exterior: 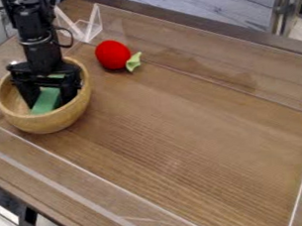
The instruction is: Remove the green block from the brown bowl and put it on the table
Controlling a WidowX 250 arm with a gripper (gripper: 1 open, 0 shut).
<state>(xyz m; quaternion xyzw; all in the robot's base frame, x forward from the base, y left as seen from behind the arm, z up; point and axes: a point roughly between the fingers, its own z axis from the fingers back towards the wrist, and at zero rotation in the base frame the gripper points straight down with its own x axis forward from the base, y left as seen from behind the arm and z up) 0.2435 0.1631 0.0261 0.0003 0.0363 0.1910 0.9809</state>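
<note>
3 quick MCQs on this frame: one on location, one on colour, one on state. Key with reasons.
1. Where is the green block?
A. inside the brown bowl
B. on the table beside the bowl
C. by the far clear wall

2. What colour is the strawberry toy's body?
A. blue
B. red
C. yellow

3. How do the gripper's fingers stand?
A. shut tight on the bowl's rim
B. spread open, pointing down into the bowl around the block
C. lifted high above the table, carrying the toy

Key: 1 A, the block lies within the bowl's rim, between the fingers. 2 B, the toy is red with a small green leaf at its end. 3 B, the two dark fingers stand apart on either side of the block.
</note>
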